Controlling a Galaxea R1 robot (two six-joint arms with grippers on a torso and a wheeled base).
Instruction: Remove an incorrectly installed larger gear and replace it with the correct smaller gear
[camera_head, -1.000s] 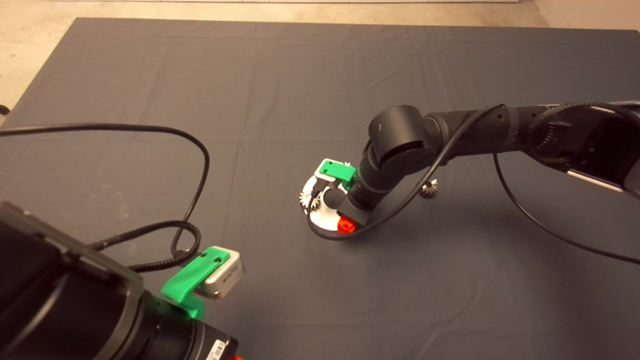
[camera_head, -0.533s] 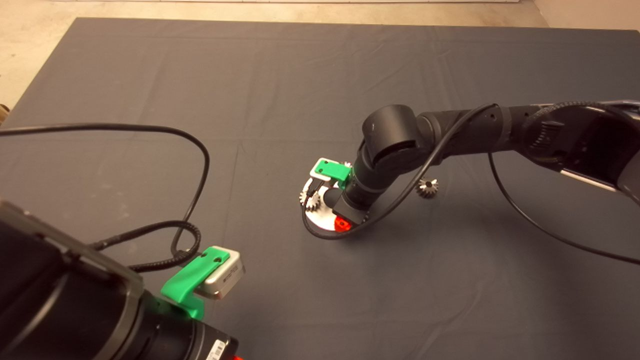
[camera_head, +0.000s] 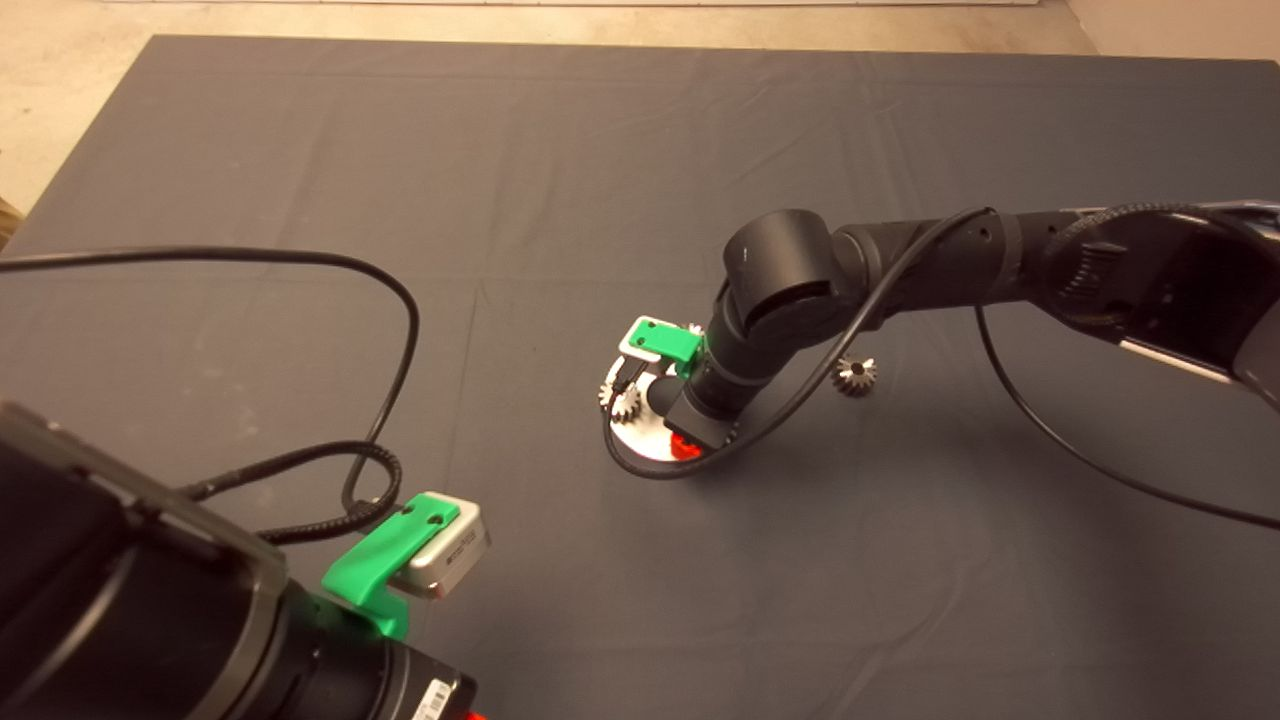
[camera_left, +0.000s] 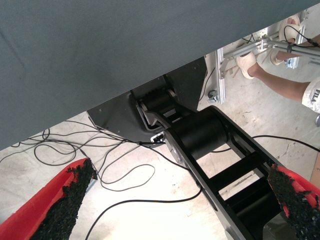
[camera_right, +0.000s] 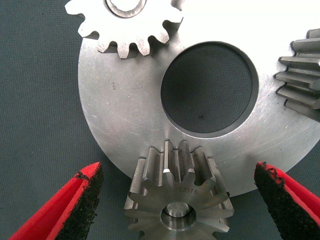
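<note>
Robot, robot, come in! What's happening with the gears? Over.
Right gripper open, straddling the larger gear on the plate, not gripping. Left gripper parked lower left, open. Smaller gear loose on the mat. Nothing blocking.

Premises present as a robotics lab or test workshop. Evidence: a dark mat (camera_head: 600, 150) covering the table, bare concrete floor (camera_left: 125, 200) strewn with loose cables (camera_left: 60, 150), an aluminium frame (camera_left: 235, 55), and steel gears (camera_right: 180, 195) on a round metal plate (camera_right: 125, 125).

Dark mat (camera_head: 300, 150) over a table, pale concrete floor (camera_head: 60, 70) beyond it.
</note>
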